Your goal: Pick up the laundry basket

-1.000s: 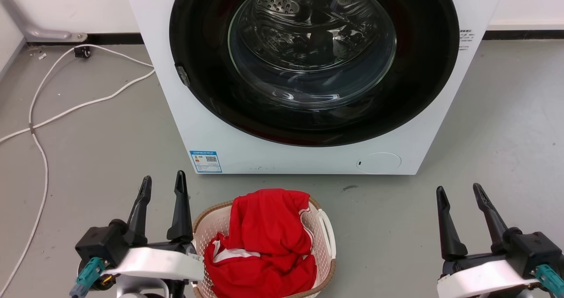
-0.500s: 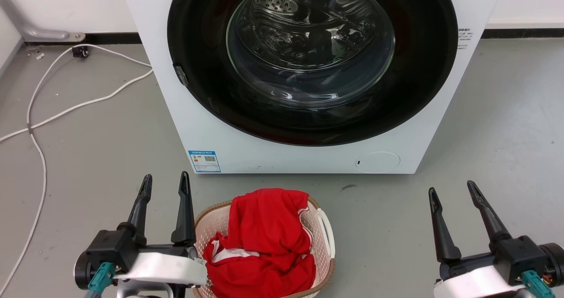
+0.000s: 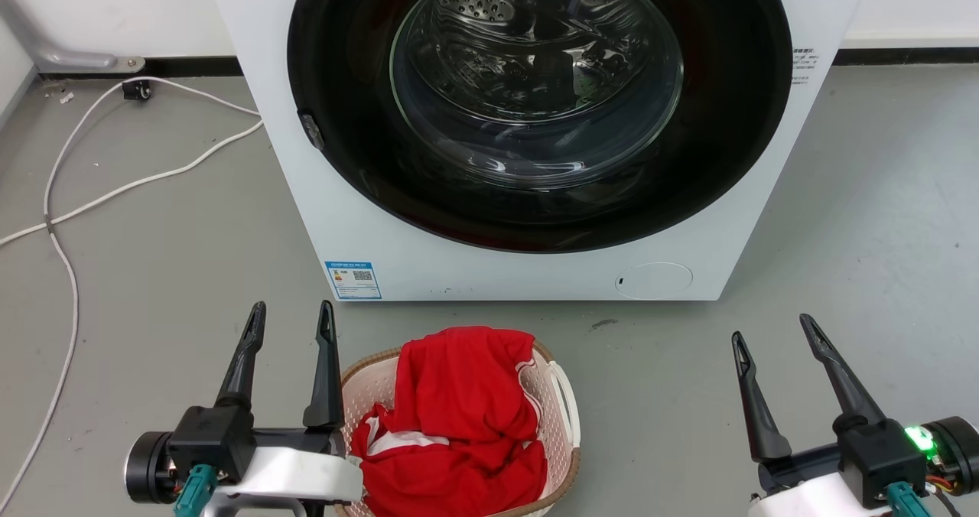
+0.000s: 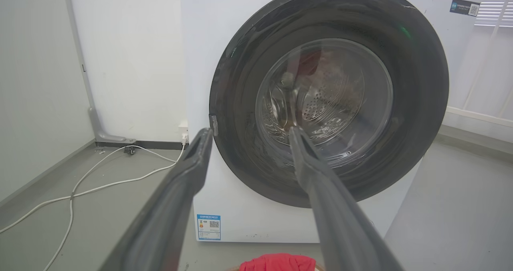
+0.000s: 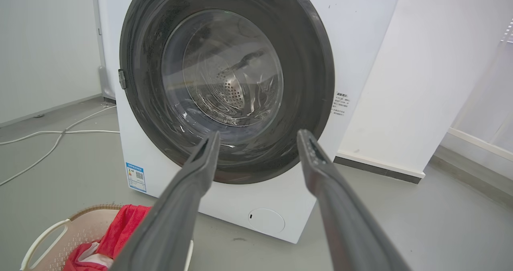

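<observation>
On the grey floor (image 3: pixel 153 257), at bottom centre of the head view, we see the laundry basket (image 3: pixel 557 433) upright, one white handle facing frame right. The left gripper (image 3: pixel 292 307) and right gripper (image 3: pixel 771 327) have their fingers spread wide, empty. We cannot read the washing machine (image 3: pixel 352 226) sticker (image 3: pixel 353 280).

Bright, even, cool-white indoor light from overhead, shadows soft and pale. Faint shade on the grey floor (image 3: pixel 879 219) at the foot of the washing machine (image 3: pixel 474 268). White streaks of glare and curved reflections across the glass door (image 3: pixel 535 81). Crisp focus throughout the head view. Wide-angle bending of wall (image 4: pixel 40 82) and cabinet lines toward the edges of both wrist views. Softly blurred near the lens: the dark fingers of the left gripper (image 4: pixel 250 130) and the right gripper (image 5: pixel 259 133). Small green lamp (image 3: pixel 918 437) aglow on the right wrist; green fleck on the dark door ring (image 4: pixel 404 31).
</observation>
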